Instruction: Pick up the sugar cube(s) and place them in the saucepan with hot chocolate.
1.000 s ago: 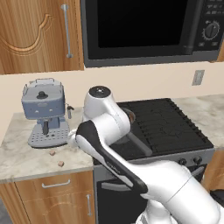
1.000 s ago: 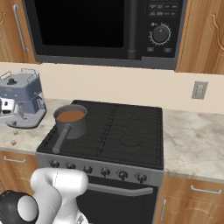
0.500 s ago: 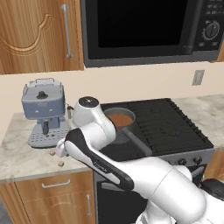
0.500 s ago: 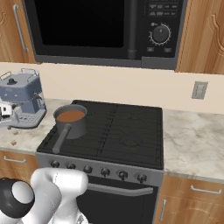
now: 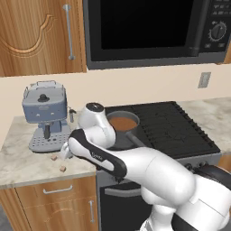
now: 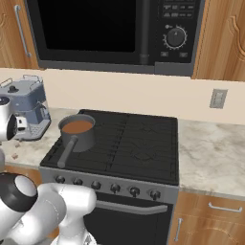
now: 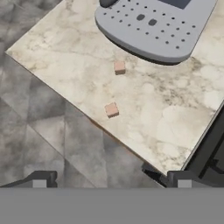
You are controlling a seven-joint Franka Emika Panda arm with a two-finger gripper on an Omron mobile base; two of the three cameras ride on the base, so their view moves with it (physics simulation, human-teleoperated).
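While two sugar cubes lie apart on the marble counter, one just beside the espresso machine's perforated grey base and the other nearer the counter's front edge, the gripper hangs above with its jaws spread wide and nothing between them. In the left base view the cubes show as specks in front of the machine, and the arm hides part of the saucepan. From the right, the saucepan of brown liquid stands on the stove's front-left burner, handle pointing toward the knobs, well apart from the cubes. Only the machine's base edge shows in the hand view, cut off at the top. A black microwave hangs over the stove between wooden cabinets; a wall outlet sits to the right.
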